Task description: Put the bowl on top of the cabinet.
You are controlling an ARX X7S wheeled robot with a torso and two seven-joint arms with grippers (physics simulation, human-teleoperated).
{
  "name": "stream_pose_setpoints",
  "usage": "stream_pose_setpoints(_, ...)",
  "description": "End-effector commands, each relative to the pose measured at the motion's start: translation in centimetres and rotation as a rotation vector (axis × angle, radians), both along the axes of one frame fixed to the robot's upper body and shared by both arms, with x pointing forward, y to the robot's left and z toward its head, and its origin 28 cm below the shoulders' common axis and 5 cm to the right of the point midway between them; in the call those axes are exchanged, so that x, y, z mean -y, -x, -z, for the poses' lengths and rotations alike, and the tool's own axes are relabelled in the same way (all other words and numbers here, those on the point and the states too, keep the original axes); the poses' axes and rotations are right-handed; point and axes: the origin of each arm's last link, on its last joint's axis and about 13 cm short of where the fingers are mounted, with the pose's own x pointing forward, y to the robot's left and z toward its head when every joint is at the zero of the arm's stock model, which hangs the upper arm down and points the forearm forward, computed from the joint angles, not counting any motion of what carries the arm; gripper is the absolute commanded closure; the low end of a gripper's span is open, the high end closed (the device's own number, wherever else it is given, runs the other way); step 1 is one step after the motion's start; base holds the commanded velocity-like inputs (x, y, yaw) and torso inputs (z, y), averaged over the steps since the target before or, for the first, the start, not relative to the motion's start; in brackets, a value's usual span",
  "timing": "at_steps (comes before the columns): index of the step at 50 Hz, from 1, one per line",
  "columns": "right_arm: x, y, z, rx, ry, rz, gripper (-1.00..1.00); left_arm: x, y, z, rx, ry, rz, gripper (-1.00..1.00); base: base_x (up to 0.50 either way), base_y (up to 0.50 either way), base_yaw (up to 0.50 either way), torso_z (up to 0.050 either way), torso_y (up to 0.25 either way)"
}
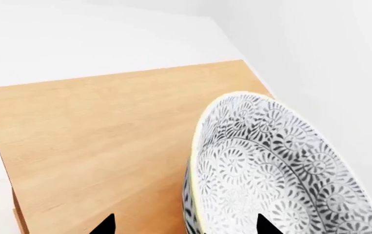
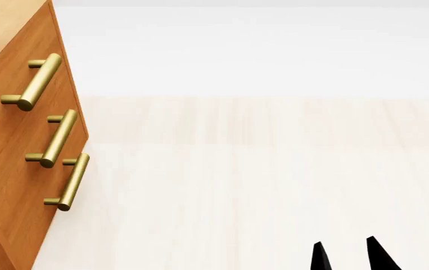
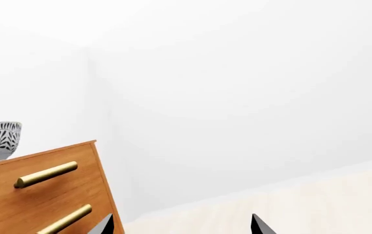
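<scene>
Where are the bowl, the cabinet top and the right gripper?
bowl [image 1: 270,170]: left wrist view, on the patterned inside.
cabinet top [image 1: 101,136]: left wrist view, on bare light wood beside the bowl.
right gripper [image 2: 349,256]: head view, midway between the two black fingertips.

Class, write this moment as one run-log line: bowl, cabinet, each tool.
bowl: in left tool, above cabinet top | contact: cannot tell | right tool: open, empty, well above floor

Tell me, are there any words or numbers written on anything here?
None. The bowl carries only a grey-black flower pattern, no letters. The cabinet shows plain wood and its handles bare brass. The floor and wall are blank too.
</scene>
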Motion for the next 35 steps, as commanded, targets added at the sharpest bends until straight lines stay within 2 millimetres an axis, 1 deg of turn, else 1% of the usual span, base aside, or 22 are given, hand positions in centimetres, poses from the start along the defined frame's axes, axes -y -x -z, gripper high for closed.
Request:
stream_pose_setpoints(1, 0.0, 0.0, 0.0, 0.001, 0.003, -0.002, -1.0, 0.1, 0.2, 0.2, -0.007, -0.016, -0.007, -1.0, 0.0, 0.0, 0.0, 0.0, 0.0)
stream_pose_setpoints(8, 0.0, 0.1, 0.0, 0.002, 0.005, -0.002, -1.0, 0.0, 0.0, -0.1, -0.007, -0.024, -0.014, -1.0, 0.0, 0.0, 0.0, 0.0, 0.0)
stream_pose_setpoints(16, -0.1, 0.1, 0.0, 0.001, 0.007, -0.003, -1.0, 0.4, 0.0, -1.0, -0.022, -0.103, -0.055, -1.0, 0.0, 0.0, 0.0, 0.0, 0.0)
stream_pose_setpoints(35, 0.0, 0.1, 0.0, 0.002, 0.005, -0.005, -1.0, 2.6, 1.1, -3.2, 0.015, -0.235, -0.083, -1.0, 0.0, 0.0, 0.0, 0.0, 0.0)
